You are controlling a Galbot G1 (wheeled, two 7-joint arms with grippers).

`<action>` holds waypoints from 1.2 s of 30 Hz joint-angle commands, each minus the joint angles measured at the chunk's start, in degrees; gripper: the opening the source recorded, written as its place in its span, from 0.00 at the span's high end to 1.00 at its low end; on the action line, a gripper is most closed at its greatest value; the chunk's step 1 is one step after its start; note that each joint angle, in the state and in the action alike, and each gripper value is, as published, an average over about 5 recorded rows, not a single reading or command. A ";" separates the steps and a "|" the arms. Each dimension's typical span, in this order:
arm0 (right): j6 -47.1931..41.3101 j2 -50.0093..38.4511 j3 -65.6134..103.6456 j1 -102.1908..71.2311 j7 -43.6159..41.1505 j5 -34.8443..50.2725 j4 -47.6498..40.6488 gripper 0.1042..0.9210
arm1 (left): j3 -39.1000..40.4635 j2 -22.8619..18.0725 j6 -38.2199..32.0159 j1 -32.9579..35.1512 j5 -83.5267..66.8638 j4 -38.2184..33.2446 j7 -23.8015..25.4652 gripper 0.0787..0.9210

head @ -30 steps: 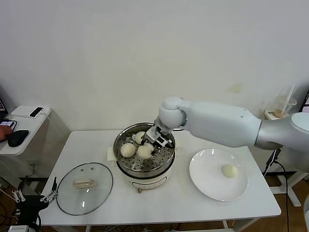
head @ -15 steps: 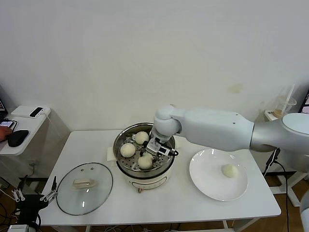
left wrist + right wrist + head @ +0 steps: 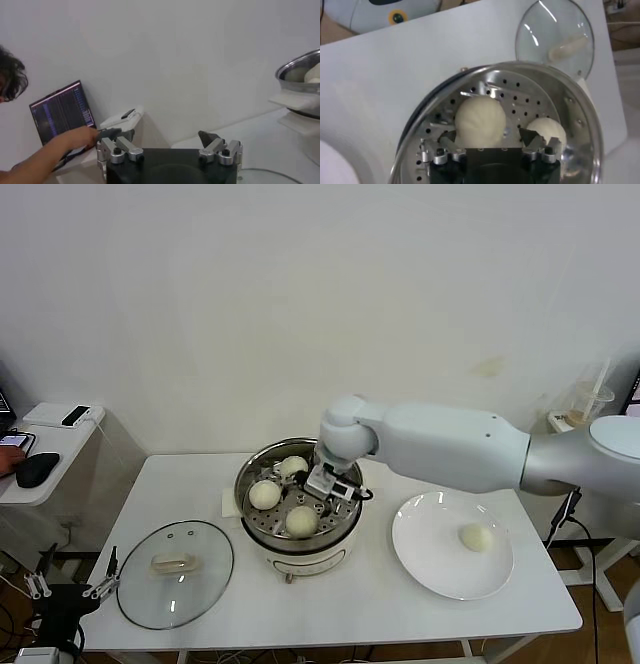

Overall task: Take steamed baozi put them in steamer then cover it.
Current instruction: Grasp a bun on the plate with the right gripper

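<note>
The steamer (image 3: 255, 529) stands mid-table on its white cooker base and holds three baozi: one at the back (image 3: 292, 467), one on the left (image 3: 265, 495), one at the front (image 3: 301, 520). A fourth baozi (image 3: 476, 536) lies on the white plate (image 3: 425, 564). My right gripper (image 3: 318, 498) is open inside the steamer, just behind and above the front baozi (image 3: 481, 121), its fingers (image 3: 530, 135) apart from it on both sides. A second baozi (image 3: 547, 131) lies beside it. The cover (image 3: 175, 559) lies flat on the table left of the steamer. My left gripper (image 3: 159, 135) is open and parked low at the left.
The white table (image 3: 380, 624) ends just in front of the plate and cover. A side table (image 3: 50, 449) with a mouse and phone stands at the left, where a person's hand works at a laptop (image 3: 62, 110). A plastic cup (image 3: 590, 402) stands at the far right.
My right gripper lowered the baozi it held to the steamer's front floor, let it go and drew back a little toward the rear. The left arm has not moved.
</note>
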 commanded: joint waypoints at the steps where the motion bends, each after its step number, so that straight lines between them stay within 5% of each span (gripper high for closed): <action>1: -4.82 -2.95 3.45 2.59 0.46 4.01 -2.34 0.12 | -0.06 0.46 0.13 -0.38 -0.22 0.01 0.05 0.12; 14: -29.23 -25.00 3.49 5.78 -1.61 12.71 7.11 0.12 | 2.54 1.79 0.32 -1.94 0.08 0.84 -0.13 0.12; 24: -27.58 -42.57 7.16 -6.52 -3.92 3.59 12.04 0.12 | 5.12 3.08 0.83 -3.53 0.68 1.36 0.01 0.12; 36: -23.78 -45.78 28.95 -35.13 -3.00 -5.59 5.20 0.12 | 5.93 3.35 1.20 -3.56 1.13 1.35 0.21 0.12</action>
